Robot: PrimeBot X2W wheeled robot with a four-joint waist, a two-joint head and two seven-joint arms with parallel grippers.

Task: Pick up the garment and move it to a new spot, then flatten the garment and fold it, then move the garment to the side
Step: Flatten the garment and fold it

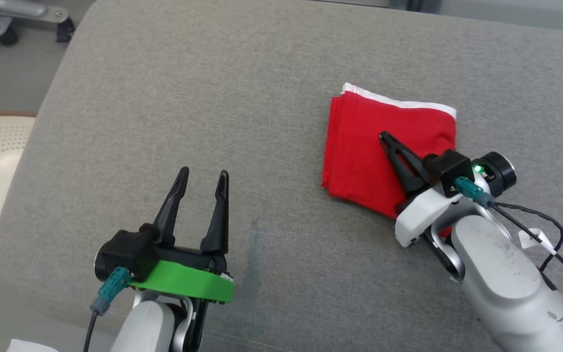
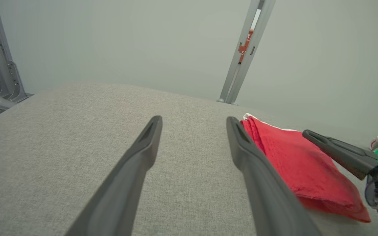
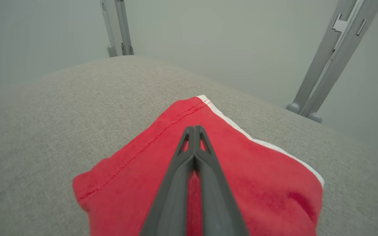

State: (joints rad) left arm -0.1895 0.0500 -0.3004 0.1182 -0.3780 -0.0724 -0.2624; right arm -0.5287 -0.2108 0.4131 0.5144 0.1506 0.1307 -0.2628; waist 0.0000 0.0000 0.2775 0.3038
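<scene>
Now, folded red garment (image 1: 364, 146) beneath clenched right fingers (image 1: 401, 159), spread left fingers (image 1: 218, 210) well apart leftward.

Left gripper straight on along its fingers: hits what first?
Looks free: left gripper points over the bare grey fabric cushion; the folded red cloth garment lies off to its right. Depth unclear; might graze cushion.

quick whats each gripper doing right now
left gripper: open, empty, above the grey cushion.
right gripper: closed, lying over the folded red garment, no cloth visibly pinched.
</scene>
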